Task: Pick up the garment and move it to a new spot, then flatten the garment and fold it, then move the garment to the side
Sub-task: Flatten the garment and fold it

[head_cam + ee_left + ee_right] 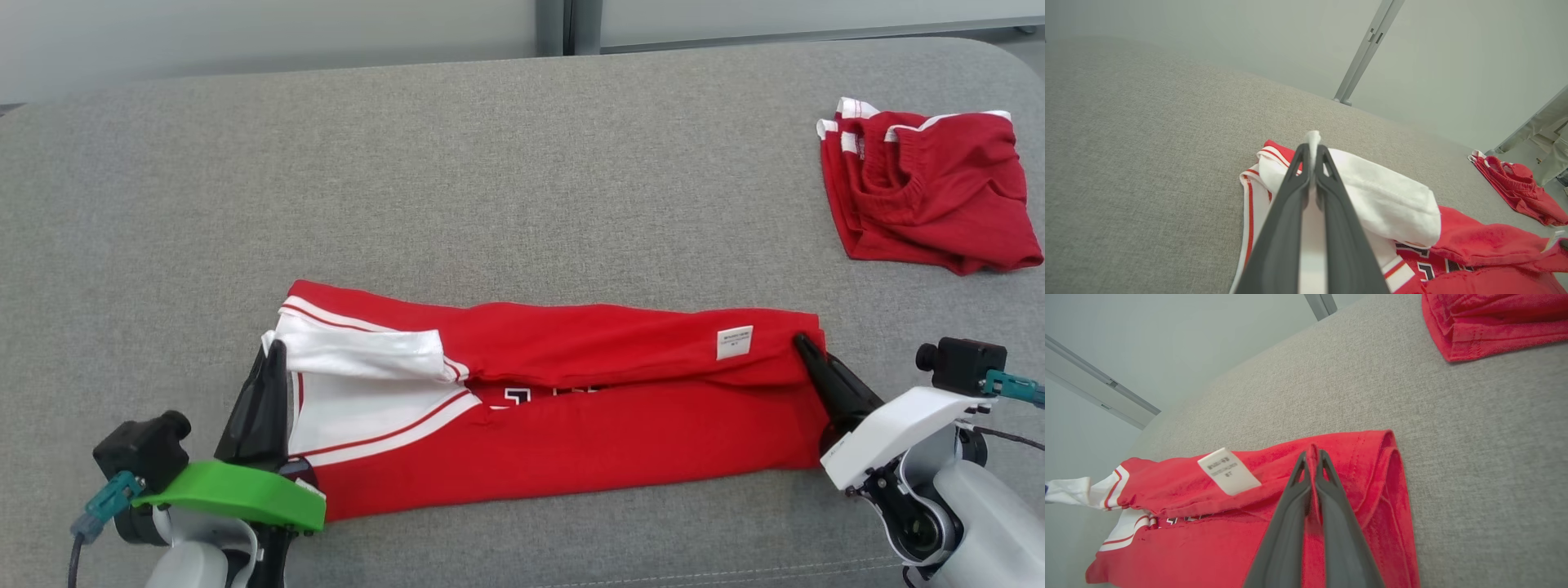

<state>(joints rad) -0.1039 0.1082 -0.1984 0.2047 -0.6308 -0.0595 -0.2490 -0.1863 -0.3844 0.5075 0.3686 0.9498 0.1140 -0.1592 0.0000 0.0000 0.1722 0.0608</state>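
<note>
A red shirt with white sleeves and striped trim lies as a long band across the near part of a grey padded surface, between the two grippers. Its far long edge is folded over toward the robot, showing a white label near the right end.

The left gripper, fingers pressed together, pinches white sleeve cloth at the shirt's left end. The right gripper, fingers also pressed together, pinches the red hem at the right end.

A second red garment sits folded in a compact stack well apart, at the far right of the surface.

Judging by this, the shirt seems placed and spread out, and folding is partway: one lengthwise fold looks made or in hand. Further folds and moving it aside appear left to do.
</note>
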